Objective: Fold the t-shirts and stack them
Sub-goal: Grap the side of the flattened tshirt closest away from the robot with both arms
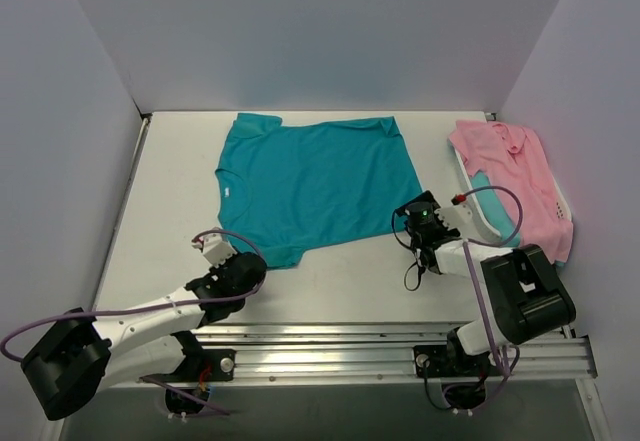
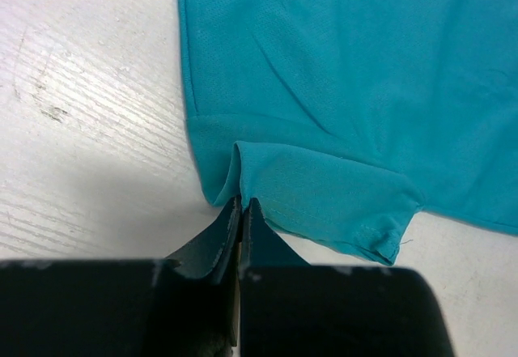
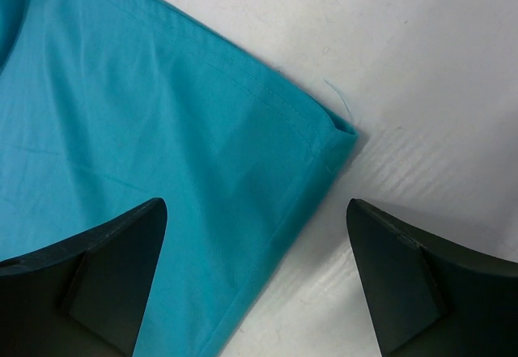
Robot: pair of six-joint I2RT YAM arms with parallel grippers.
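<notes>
A plain teal t-shirt (image 1: 315, 186) lies spread flat mid-table, collar to the left. My left gripper (image 1: 228, 257) is at its near-left sleeve. In the left wrist view the jaws (image 2: 243, 205) are shut, pinching the sleeve's edge (image 2: 324, 195), and a crease rises from the tips. My right gripper (image 1: 420, 223) is at the near-right hem corner. In the right wrist view it (image 3: 255, 203) is open, straddling the shirt's side edge (image 3: 146, 130) just below the corner (image 3: 344, 130). A light pink collared shirt (image 1: 520, 171) lies on another teal one (image 1: 492, 209) at the right.
The white table (image 1: 170, 181) is boxed in by pale walls at the left, back and right. The pink-and-teal pile sits against the right wall. A metal rail (image 1: 330, 346) carrying the arm bases runs along the near edge.
</notes>
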